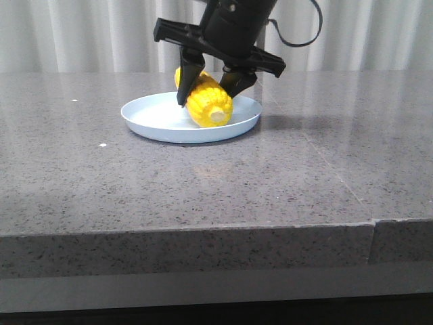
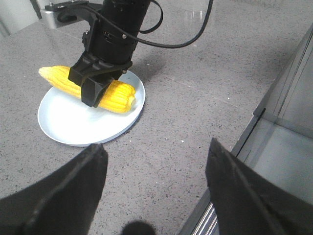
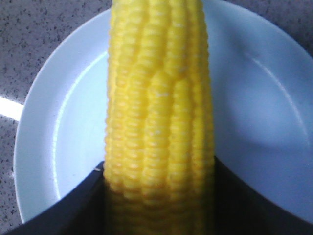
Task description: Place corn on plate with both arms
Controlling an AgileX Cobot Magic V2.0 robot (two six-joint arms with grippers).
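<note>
The yellow corn point(image 1: 208, 100) lies lengthwise on the pale-blue plate point(image 1: 152, 116), its pale cut end toward the camera. My right gripper point(image 1: 210, 91) comes down from above, one dark finger pressed against each side of the cob. The right wrist view shows the corn point(image 3: 159, 98) filling the space between the right gripper's point(image 3: 159, 169) fingers, with the plate point(image 3: 259, 98) beneath. In the left wrist view my left gripper point(image 2: 156, 147) hangs open over bare stone, apart from the plate point(image 2: 63, 125) and corn point(image 2: 117, 95). The left gripper is outside the front view.
The speckled grey stone table point(image 1: 304, 169) stretches wide around the plate, with its front edge point(image 1: 203, 233) close to the camera. A white curtain hangs behind. In the left wrist view a grey metal frame point(image 2: 281, 122) borders the table.
</note>
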